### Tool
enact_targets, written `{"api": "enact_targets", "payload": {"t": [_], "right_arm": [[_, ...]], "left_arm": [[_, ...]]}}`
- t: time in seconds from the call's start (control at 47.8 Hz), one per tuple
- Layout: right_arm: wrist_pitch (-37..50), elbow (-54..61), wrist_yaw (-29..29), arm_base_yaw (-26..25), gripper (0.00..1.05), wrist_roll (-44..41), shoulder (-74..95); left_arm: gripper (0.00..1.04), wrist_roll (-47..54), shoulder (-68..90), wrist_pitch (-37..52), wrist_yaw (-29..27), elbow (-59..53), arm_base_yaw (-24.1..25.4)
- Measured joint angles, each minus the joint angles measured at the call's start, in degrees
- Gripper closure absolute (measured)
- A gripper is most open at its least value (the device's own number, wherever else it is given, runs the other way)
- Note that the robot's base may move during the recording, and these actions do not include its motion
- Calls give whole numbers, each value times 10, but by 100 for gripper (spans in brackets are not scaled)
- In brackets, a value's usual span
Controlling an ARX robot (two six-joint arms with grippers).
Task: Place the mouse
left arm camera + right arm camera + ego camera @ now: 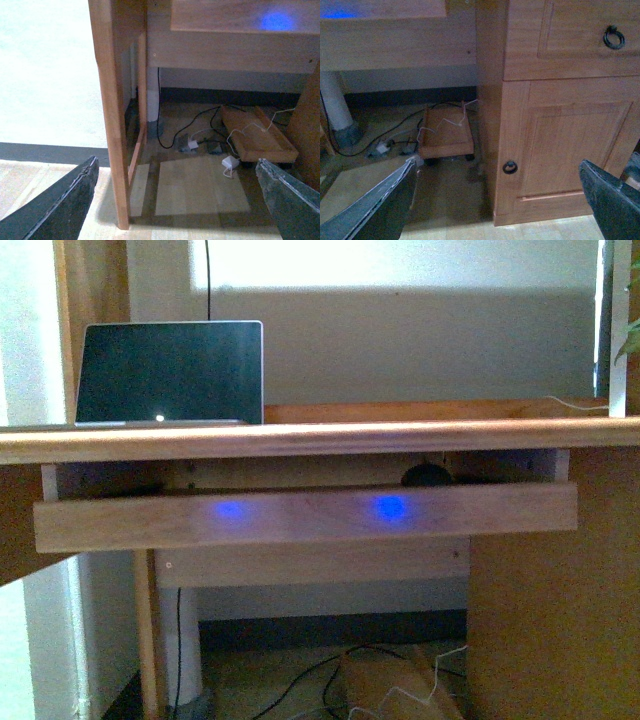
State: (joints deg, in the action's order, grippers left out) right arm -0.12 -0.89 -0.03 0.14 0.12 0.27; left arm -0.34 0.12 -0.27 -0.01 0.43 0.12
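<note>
The mouse (pixel 428 476) is a small dark oval lying in the pull-out tray (pixel 300 518) under the desktop, right of centre, with only its rounded back showing above the tray's front board. Neither arm shows in the front view. My left gripper (pixel 176 165) is open and holds nothing. It hangs low over the floor beside the desk's left leg (pixel 111 115). My right gripper (pixel 497 165) is also open and holds nothing, low in front of the desk's cabinet door (pixel 565 145).
An open laptop (pixel 170 373) stands on the desktop (pixel 320 437) at the left. Under the desk lie cables (pixel 200 125), a small white adapter (pixel 230 163) and a wooden wheeled board (pixel 257 140). A drawer with a ring pull (pixel 613 37) sits above the cabinet door.
</note>
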Motion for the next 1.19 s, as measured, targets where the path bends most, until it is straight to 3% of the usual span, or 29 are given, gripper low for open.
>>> {"api": "enact_targets", "payload": {"t": [0.837,0.984,1.193], "right_arm": [[0,0,0,0,7,0,0],[0,0,0,0,7,0,0],[0,0,0,0,7,0,0]], "left_arm": [[8,-2,0,-1,3,0,0],[8,-125,84,-70,103,28,27],[8,-119,302,45,247,71,134]]}}
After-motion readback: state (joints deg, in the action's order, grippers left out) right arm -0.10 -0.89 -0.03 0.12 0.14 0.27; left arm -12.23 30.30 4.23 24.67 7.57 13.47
